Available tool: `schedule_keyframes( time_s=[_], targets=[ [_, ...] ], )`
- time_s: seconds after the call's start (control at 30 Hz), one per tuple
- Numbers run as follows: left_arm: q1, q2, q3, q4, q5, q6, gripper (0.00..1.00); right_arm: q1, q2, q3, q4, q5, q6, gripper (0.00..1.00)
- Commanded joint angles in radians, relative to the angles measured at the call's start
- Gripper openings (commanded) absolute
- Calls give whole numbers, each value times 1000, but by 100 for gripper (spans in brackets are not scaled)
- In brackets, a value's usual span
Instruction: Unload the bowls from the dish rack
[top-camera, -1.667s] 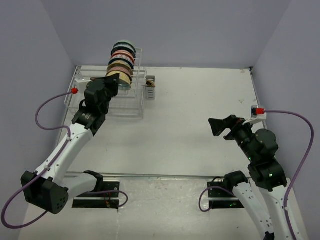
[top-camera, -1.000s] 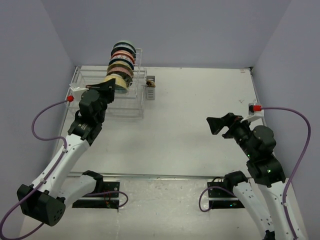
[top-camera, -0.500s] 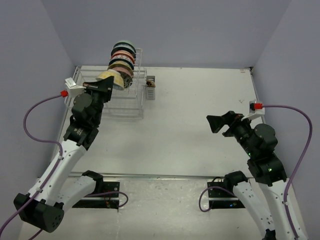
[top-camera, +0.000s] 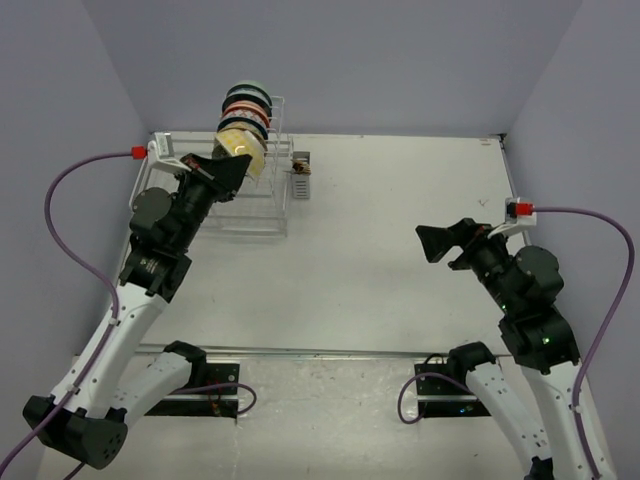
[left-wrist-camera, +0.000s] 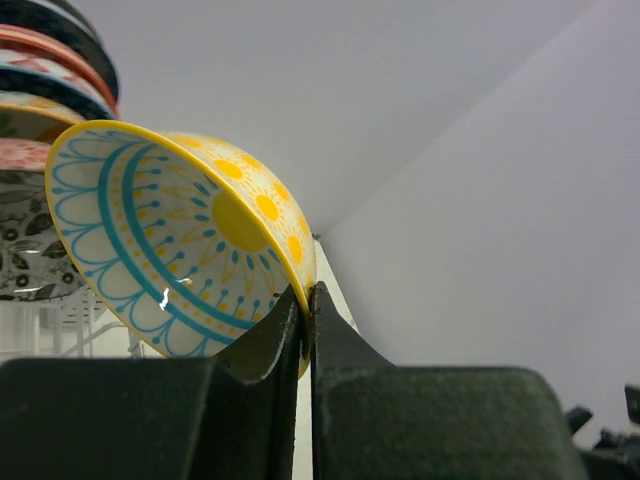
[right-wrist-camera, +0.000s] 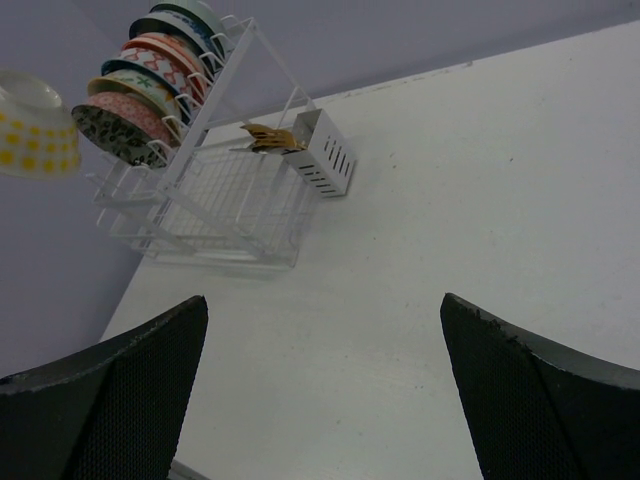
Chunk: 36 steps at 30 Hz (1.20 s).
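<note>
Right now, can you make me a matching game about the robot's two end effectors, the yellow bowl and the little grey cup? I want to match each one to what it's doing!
Column one:
1. left end effector
2. right end effector
3. yellow-rimmed bowl
4. grey cutlery cup

Column two:
A. wide open, holding nothing
B. sitting at the end of the dish rack
C. shut on a bowl's rim
D. up in the air, apart from the racked bowls

Right pairs: 1-C, 2-A, 3-D, 4-B.
</note>
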Motion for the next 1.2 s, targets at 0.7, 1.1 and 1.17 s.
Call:
schedule_keyframes(
  time_s=[0.7,1.1,1.17],
  targets=[
    [-697,390,210,-337,4,824,0,31,449,325,-293,-192,-204,97],
    [-1014,629,361,-405,-433,1077,0,153,608,259,-404,-61,-233,75],
    [-1024,654,378,-408,-452,1092,0,170,632,255,-411,-64,-236,51]
  ],
)
